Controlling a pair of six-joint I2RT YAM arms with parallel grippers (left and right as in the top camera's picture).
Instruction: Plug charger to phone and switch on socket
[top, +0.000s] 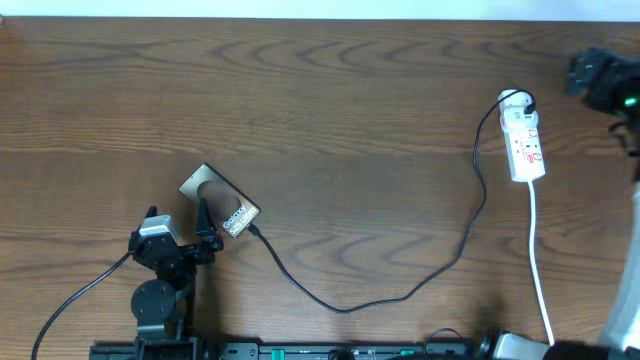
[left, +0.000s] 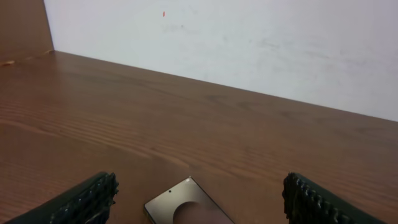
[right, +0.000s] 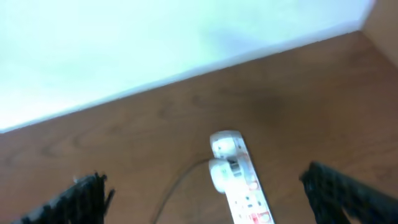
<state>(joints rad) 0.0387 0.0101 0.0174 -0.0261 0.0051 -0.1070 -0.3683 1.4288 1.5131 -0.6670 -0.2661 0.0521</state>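
Phone lies near-left, just ahead of my left claw, fingers spread wide, empty. Charger cable runs rightward to the socket, far right below my gaping right claw.

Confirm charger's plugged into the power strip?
In. The white plug sits in the far end of the socket, and the charger runs from it toward the phone.

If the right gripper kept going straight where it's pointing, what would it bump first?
Probably the white power strip, which lies ahead on the table between the right gripper's open fingers. Depth is hard to judge.
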